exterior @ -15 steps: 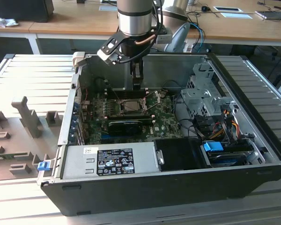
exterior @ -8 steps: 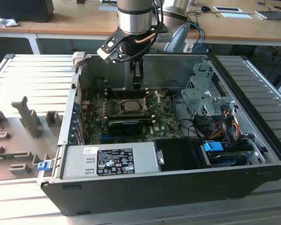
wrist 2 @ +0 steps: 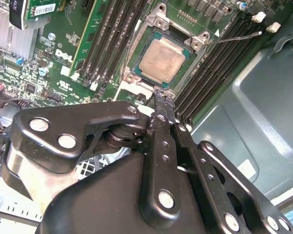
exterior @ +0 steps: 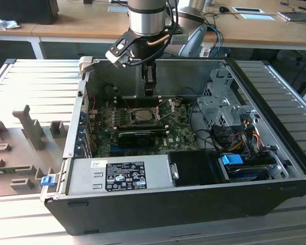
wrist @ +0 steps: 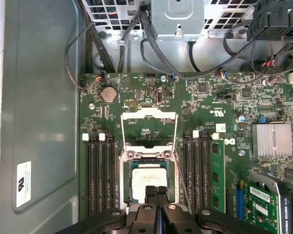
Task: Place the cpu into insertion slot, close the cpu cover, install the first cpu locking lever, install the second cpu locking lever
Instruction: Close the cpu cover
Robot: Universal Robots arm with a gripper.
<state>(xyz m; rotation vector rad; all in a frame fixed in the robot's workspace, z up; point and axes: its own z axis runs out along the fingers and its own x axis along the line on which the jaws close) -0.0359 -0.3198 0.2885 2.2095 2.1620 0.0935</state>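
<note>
The pincer (wrist 2: 162, 97) was closed tight, its two fingers pressed together, and it held nothing; its tips hung just over one edge of the insertion slot (wrist 2: 158, 22); I could not tell if they touched it; the cpu (wrist 2: 162, 59) lay flat inside the slot; in the first wrist view the cpu cover (wrist: 149, 113) stood lifted open beyond the slot; a thin locking lever (wrist 2: 234, 38) stuck out sideways.
</note>
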